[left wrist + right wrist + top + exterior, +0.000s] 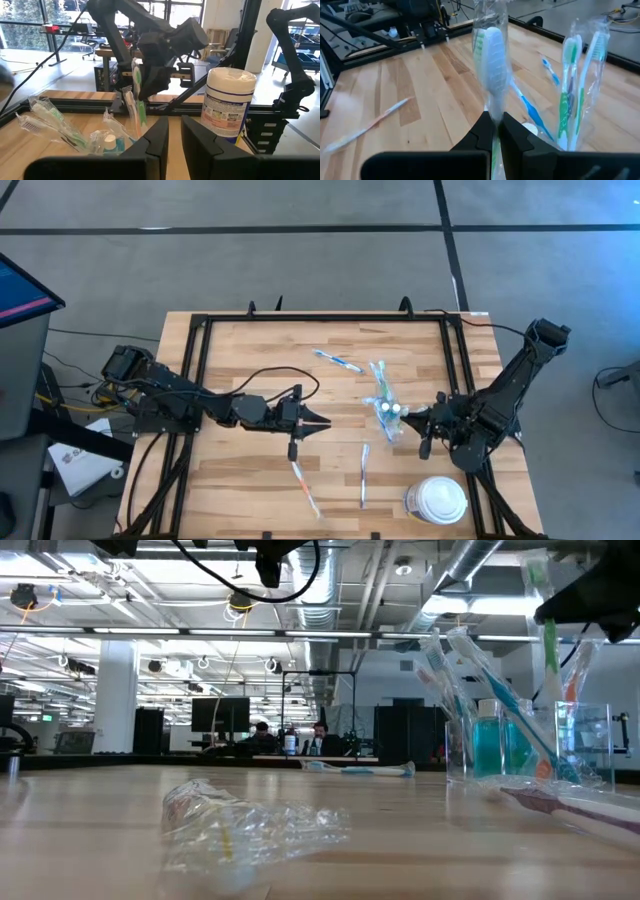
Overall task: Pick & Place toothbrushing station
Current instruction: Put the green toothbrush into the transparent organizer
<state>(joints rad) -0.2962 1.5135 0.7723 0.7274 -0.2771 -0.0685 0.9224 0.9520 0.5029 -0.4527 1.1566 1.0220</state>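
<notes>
A small clear cup [388, 418] stands right of the table's middle and holds teal tubes and several wrapped toothbrushes; it also shows in the low view [585, 745]. My right gripper [412, 422] is at the cup's right side, shut on a wrapped green-and-white toothbrush [492, 55] that stands upright. My left gripper [322, 420] hovers at the table's middle, pointing at the cup, empty, its fingers [200, 145] a narrow gap apart. Loose toothbrushes lie flat on the table: a blue one [338, 361], one [364, 472] and a pink one [304, 485]. My right gripper pinches the toothbrush's handle [493, 116] between its two fingers, below the head. The fingers come level from the table's right and lie across the brush. The brush stands upright, head up [536, 575], and its lower end reaches down into the cup [549, 720].
A large white round lidded container [437, 500] stands near the front right corner, close to my right arm. A crumpled clear wrapper [250, 825] lies near the low camera. A black frame [300, 317] runs along the table's edges. Bare wood lies at the far left.
</notes>
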